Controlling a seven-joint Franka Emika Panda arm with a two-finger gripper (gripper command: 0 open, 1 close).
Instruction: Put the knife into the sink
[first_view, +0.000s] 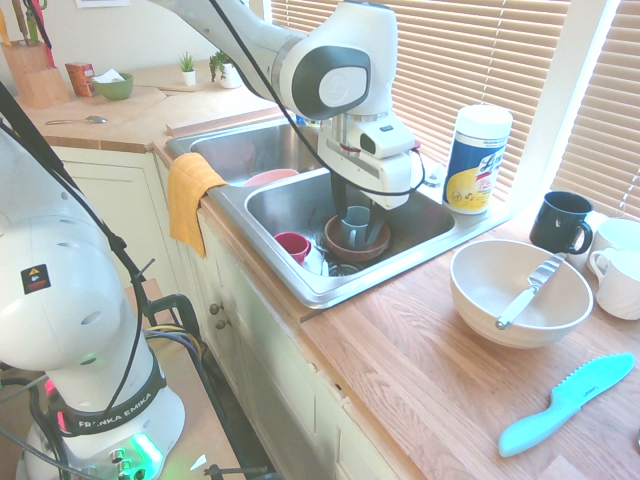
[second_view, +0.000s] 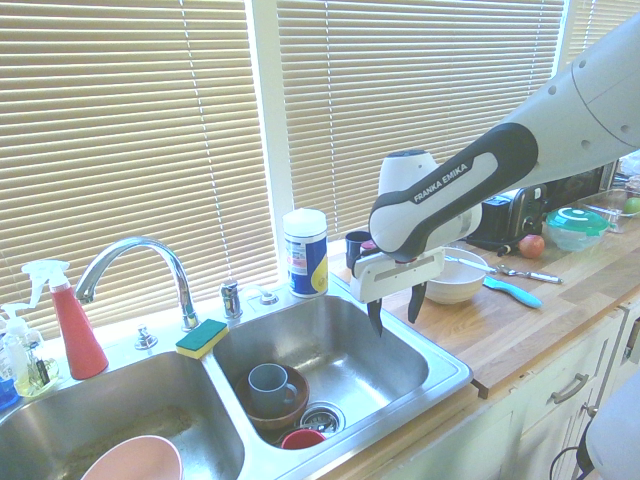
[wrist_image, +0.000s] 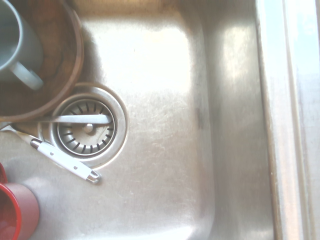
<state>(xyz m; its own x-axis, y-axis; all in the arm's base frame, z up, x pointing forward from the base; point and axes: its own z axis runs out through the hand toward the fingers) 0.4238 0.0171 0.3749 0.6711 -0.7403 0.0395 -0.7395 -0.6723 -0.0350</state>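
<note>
Stock of the scene, largest item first, each placed against the sink.

- Rectangular stainless-steel two-basin sink (first_view: 300, 285) with tall curved chrome faucet (second_view: 135, 262): set into the wooden worktop (first_view: 420, 365). This is where the knife must end up.
- White Franka arm: reaches over the sink's right-hand basin as the second exterior view shows it. Its gripper (second_view: 396, 305) points straight down over that basin. The fingers (second_view: 375, 317) stand wide apart and hold nothing.
- Large cream ceramic bowl (first_view: 520, 292): on the worktop, close beside the sink.
- Brown wooden bowl (second_view: 278, 402) with a grey-blue mug (second_view: 270, 384) in it: on the basin floor beside the drain.
- Teal plastic serrated knife (first_view: 566, 404): on the worktop, further from the sink than the cream bowl. Not the task's item.
- Slim white-handled metal table knife (first_view: 528, 292): lies tilted in the cream bowl, its upper end over the rim on the side away from the sink. It is outside the sink and untouched by the fingers.
- Small red cup (first_view: 292, 245): in the same basin, beside the brown bowl.
- White-handled utensil (wrist_image: 62, 160): by the drain strainer (wrist_image: 87, 131); which kind it is cannot be told.

Progress, as judged: nothing is done yet. Left to do: travel to the cream bowl, grasp the white-handled knife, carry it back and release it in a basin.
</note>
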